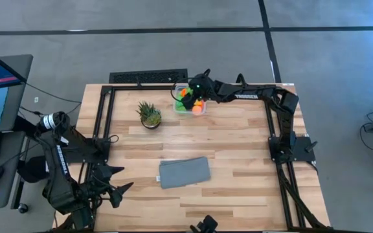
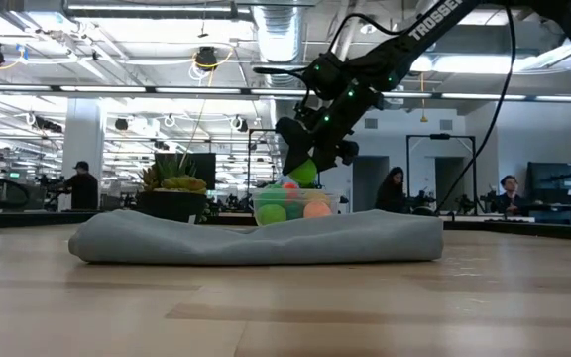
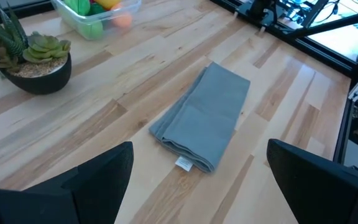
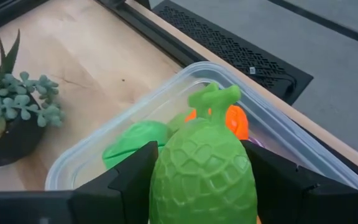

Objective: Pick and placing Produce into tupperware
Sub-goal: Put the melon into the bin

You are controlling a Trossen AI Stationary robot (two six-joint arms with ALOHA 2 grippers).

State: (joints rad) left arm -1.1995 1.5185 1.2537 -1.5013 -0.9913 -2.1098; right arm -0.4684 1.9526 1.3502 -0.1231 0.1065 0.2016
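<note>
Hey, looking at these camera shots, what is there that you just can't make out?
- How many produce pieces lie in the tupperware: in the right wrist view the green fruit between the right gripper fingers covers most of them; in the high view the arm does.
- Tub's base and the plant pot: in the low view the grey cloth hides them.
- Left gripper: its fingertips are outside the low view.

open-plan lab or office, exposed ceiling ducts (image 2: 276, 35), monitors and seated people (image 2: 509, 193) beyond the wooden table (image 2: 365, 307)
</note>
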